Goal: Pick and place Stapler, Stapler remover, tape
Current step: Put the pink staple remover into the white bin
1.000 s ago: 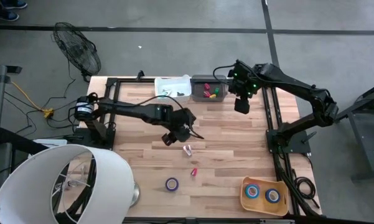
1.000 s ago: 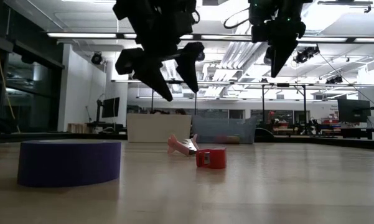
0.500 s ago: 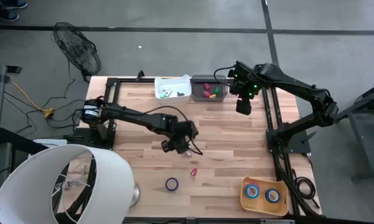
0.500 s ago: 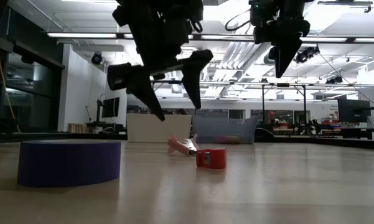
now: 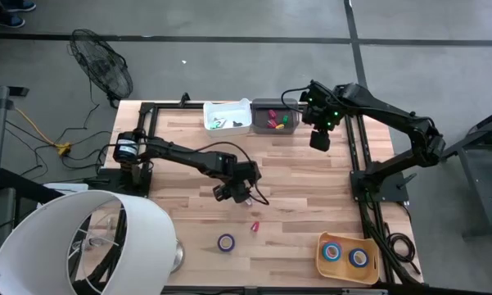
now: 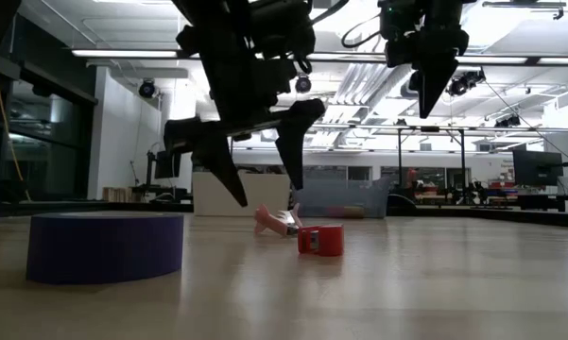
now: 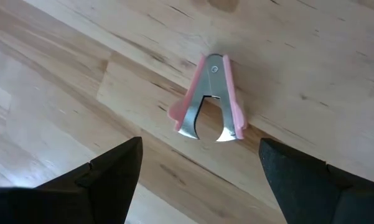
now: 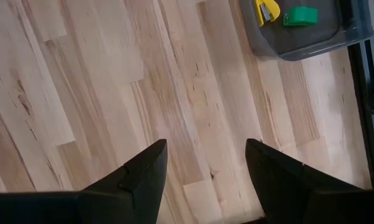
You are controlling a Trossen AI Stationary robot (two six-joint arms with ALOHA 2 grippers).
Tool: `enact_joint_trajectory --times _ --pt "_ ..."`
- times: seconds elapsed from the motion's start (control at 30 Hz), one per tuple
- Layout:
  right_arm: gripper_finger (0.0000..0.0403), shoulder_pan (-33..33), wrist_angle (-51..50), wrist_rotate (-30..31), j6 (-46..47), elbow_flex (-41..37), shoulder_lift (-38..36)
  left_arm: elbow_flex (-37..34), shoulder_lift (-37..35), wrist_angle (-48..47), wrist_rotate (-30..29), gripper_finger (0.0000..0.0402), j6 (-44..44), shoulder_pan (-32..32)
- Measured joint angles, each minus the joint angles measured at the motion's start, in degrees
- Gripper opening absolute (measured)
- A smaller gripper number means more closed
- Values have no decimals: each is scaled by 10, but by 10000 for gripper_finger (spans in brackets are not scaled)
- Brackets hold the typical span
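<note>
Wooden desk [image 5: 295, 180] is seen from above, the left gripper [image 5: 237, 192] set mid-desk, the right gripper [image 5: 318, 139] near a grey bin [image 5: 276, 117].

Low down, the left fingers [image 6: 293, 142] are spread above the pink staple remover [image 6: 276, 220].

At the left wrist, the remover is framed between them.

At the right wrist, fingers [image 8: 143, 171] are held apart over bare wood.

— What's carrying everything?

— A pale wooden table [image 5: 303, 188]. At its far edge, a white bin [image 5: 227, 116] and a grey bin [image 5: 275, 116] sit side by side.

— And near the middle?

— A pink stapler remover [image 7: 209, 99], a small red item [image 5: 255, 225], possibly a stapler, and toward the near edge a purple tape roll [image 5: 226, 242].

— The near right corner?

— A tan tray [image 5: 346, 269] holding two blue tape rolls.
</note>
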Motion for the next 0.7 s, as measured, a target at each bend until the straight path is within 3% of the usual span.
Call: enact_joint_trajectory --times 0.7 --pt "209 0 6 0 23 0 0 -1 16 29 42 317 47 0"
